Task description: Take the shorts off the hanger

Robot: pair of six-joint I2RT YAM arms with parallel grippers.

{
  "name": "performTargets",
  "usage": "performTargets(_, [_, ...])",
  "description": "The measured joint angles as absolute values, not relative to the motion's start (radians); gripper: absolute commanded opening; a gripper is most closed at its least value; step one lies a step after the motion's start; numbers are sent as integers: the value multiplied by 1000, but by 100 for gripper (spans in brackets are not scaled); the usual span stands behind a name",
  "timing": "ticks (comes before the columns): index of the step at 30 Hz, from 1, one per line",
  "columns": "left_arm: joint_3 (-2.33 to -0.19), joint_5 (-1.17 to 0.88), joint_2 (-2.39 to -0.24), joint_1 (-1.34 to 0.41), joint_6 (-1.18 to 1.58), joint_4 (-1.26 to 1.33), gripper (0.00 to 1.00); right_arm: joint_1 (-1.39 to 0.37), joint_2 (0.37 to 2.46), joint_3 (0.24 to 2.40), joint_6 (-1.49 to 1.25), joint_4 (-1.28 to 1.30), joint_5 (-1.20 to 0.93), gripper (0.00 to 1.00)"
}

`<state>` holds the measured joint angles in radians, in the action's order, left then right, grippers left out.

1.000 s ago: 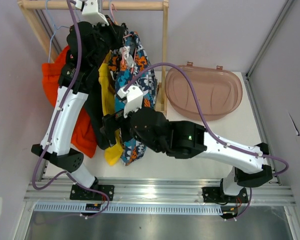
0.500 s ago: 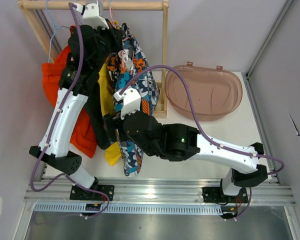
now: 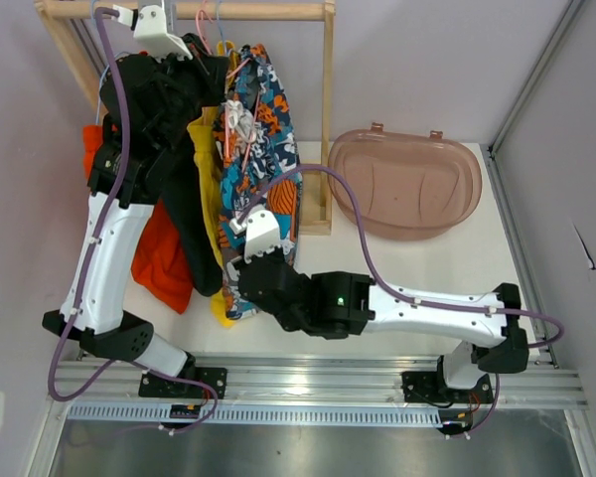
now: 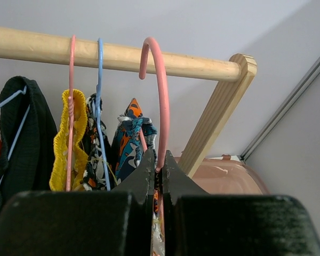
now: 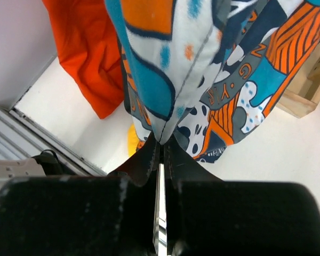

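The teal-orange-black patterned shorts [image 3: 263, 149] hang on a pink hanger [image 4: 162, 106]. My left gripper [image 4: 159, 160] is shut on that hanger's stem just below its hook, up by the wooden rod [image 4: 202, 66]. My right gripper [image 5: 161, 144] is shut on the lower hem of the patterned shorts [image 5: 202, 64], which stretch taut between the two grippers. The yellow shorts [image 4: 61, 154], black shorts [image 4: 26, 138] and black-white-orange patterned shorts [image 4: 93, 154] hang to the left on the rod. The orange-red shorts [image 3: 159, 263] droop at the far left.
A brown translucent tub [image 3: 407, 184] lies on the table to the right of the wooden rack's post [image 3: 326, 119]. A blue hanger [image 4: 98, 106] and a thin pink hanger [image 4: 71, 106] hook over the rod. Walls stand close behind and on both sides.
My right gripper has shut on the patterned shorts' hem and dropped toward the near edge. The left arm shifted left with the hanger, and the shorts still hang from it.
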<state>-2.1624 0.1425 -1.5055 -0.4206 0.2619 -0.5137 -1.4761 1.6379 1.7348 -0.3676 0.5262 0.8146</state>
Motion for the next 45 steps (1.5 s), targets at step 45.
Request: performTargets(45, [-1747, -591, -890, -295, 600, -461, 0, -805, 1347, 2008, 4, 391, 847, 0])
